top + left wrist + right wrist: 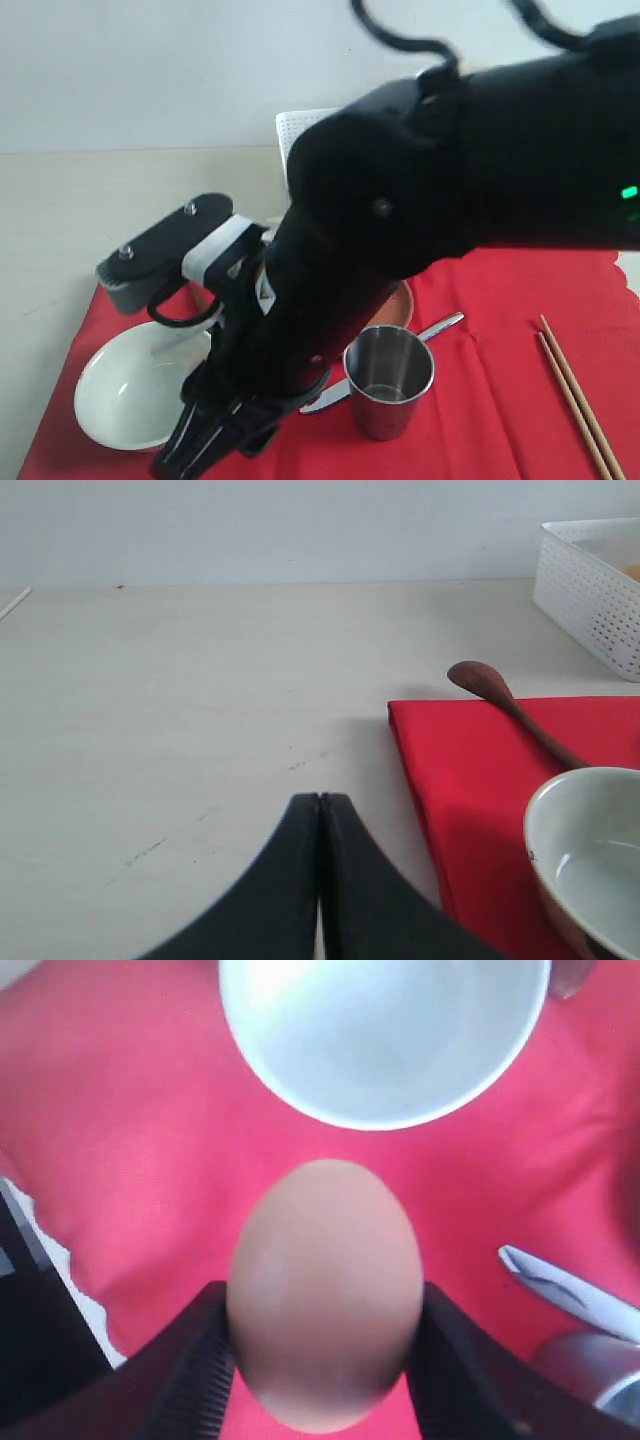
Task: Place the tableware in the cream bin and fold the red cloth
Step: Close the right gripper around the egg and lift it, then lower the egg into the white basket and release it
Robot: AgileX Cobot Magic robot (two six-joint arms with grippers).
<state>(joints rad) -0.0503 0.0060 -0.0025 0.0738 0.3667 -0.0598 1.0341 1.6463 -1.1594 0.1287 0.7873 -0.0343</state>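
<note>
My right gripper (322, 1310) is shut on a brown egg (322, 1260) and hangs over the red cloth (120, 1140), close to the pale bowl (385, 1040). In the exterior view this gripper (200, 445) sits low beside the bowl (125, 390). A steel cup (388, 380), a metal knife (440, 326) and wooden chopsticks (575, 400) lie on the cloth (500, 330). A sliver of the terracotta plate (405, 300) shows behind the arm. My left gripper (320, 802) is shut and empty over bare table, left of the cloth corner (460, 770) and the dark wooden spoon (505, 702). The cream bin is out of view.
A white lattice basket (300, 125) stands at the back of the table, also seen as the basket (595, 590) in the left wrist view. My right arm (450, 180) blocks most of the middle. Pale tabletop (180, 700) stretches left of the cloth.
</note>
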